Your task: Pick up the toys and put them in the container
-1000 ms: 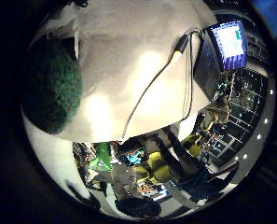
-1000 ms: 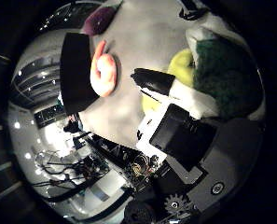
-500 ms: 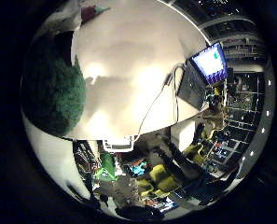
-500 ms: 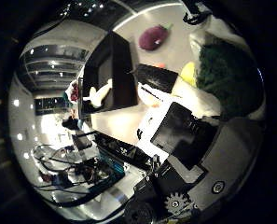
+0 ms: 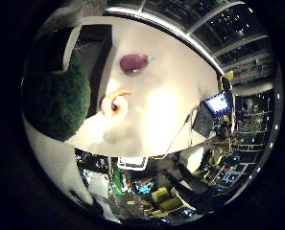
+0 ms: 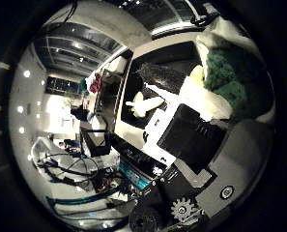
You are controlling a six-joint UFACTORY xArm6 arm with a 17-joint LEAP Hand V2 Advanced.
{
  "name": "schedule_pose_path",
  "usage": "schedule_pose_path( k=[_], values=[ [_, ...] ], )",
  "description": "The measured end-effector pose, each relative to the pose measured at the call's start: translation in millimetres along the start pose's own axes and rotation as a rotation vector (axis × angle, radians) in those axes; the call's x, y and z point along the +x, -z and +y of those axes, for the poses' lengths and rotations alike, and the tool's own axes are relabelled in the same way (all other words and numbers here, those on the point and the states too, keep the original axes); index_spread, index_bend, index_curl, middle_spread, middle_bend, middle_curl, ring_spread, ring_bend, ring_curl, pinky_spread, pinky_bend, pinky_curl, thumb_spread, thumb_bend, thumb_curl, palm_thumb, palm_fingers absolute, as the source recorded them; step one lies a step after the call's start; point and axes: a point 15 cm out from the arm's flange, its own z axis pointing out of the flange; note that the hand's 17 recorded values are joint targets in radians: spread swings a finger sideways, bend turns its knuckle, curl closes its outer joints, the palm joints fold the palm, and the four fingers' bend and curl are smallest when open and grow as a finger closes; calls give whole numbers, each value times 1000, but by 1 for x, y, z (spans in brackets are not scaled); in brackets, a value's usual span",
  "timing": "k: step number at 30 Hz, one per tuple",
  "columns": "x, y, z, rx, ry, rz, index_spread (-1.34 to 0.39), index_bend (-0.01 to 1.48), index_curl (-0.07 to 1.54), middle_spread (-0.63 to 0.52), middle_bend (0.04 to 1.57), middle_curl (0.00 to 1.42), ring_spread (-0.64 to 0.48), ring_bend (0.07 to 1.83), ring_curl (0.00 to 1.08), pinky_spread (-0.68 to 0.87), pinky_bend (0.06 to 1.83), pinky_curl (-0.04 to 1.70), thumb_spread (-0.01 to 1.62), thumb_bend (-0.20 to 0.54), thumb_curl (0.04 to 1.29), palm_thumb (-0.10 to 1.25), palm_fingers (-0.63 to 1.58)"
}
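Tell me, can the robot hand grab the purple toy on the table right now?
Probably not yet. The hand is already curled round a green fuzzy toy, so it looks full. The purple toy lies in the open on the white table, with nothing covering it.

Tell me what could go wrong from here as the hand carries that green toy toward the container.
The green plush toy sits close against the palm, and the views don't show how firmly the hand holds it, so it may slip before reaching the black container. A white toy already lies inside, so the drop could land on it. The purple toy and orange toy remain on the table.
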Motion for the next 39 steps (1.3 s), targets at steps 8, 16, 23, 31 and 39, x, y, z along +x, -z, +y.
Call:
schedule_pose_path(
  k=[8,16,23,31,39],
  values=[
    [-70,-22,-45,122,17,-93,-176,1203,647,-88,1351,594,-166,1440,570,-194,1019,1262,1088,-17,429,789,1208],
    [-108,-79,-39,67,69,-121,-324,686,537,-140,1018,488,-200,1251,498,-328,909,1047,1066,-18,434,783,423],
    [-104,-102,-15,-64,146,-80,-495,382,339,39,438,286,146,573,227,265,568,773,1069,-25,429,759,-200],
    [-91,-94,-15,-58,149,-52,-519,157,282,118,187,256,240,354,179,487,432,553,1037,-26,415,736,-51],
    [-5,-42,8,-63,109,109,-456,163,277,84,212,295,210,327,202,491,391,442,1034,-26,390,690,70]
  ],
)
